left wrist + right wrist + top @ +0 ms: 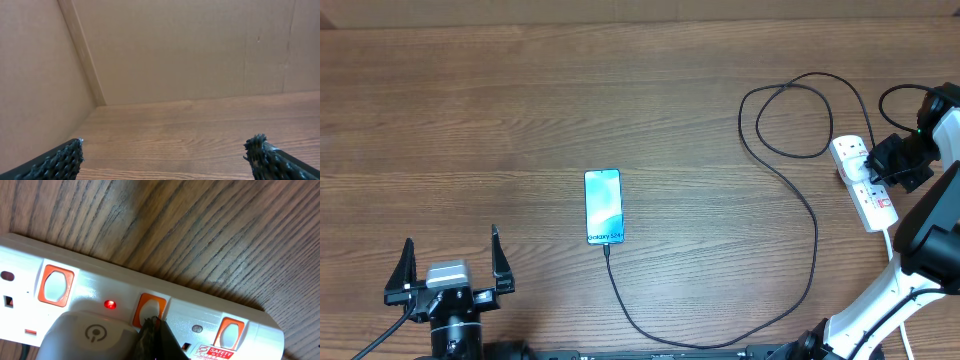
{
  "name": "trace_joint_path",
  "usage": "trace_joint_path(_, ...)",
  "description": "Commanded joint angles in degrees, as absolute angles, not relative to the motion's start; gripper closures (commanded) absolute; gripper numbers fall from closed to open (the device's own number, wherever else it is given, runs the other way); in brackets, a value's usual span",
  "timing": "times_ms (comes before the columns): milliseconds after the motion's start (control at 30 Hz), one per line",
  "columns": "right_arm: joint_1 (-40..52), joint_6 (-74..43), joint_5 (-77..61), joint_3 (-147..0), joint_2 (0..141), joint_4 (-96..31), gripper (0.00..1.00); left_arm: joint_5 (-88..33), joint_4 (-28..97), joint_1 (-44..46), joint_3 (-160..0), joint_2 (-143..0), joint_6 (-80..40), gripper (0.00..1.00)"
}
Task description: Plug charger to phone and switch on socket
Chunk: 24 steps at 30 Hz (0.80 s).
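The phone [603, 207] lies flat mid-table, its light blue screen up. The charger's thin black cable [815, 232] meets the phone's near end, sweeps right and loops up to the white socket [865, 185] at the right edge. My right gripper [882, 170] is shut, with its tips [152, 322] on an orange-framed switch [148, 307] of the socket [100, 280]. A red light [109, 304] glows beside that switch, above a white adapter [90, 332]. My left gripper [450, 262] is open at the table's front left, with nothing between its fingers [62, 160].
Two more orange-framed switches [55, 285] [229, 332] flank the pressed one. A white cord [894, 245] leaves the socket toward the front. A cardboard wall [190, 50] stands behind the table in the left wrist view.
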<state>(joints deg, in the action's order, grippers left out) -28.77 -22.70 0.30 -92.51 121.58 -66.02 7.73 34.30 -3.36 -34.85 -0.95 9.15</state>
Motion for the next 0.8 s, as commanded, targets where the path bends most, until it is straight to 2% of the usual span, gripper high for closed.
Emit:
trace_joint_path(0,-26.74,-22.68,-2.61,-90.54,123.55,-66.24,0.96,8.29,34.06,-3.07,-34.81,-0.25,8.78,0.00)
trace_joint_path(367,-27.49,-28.80,6.98,-98.91,118.54,-77.28,0.96,8.29,34.04,-3.07,-34.81,-0.25,8.78,0.01)
trace_joint_path(767,-24.08,-30.17,8.10,-98.98,92.38,-79.44,0.96,8.27,33.78,-3.07,-34.81,-0.25,8.78,0.01)
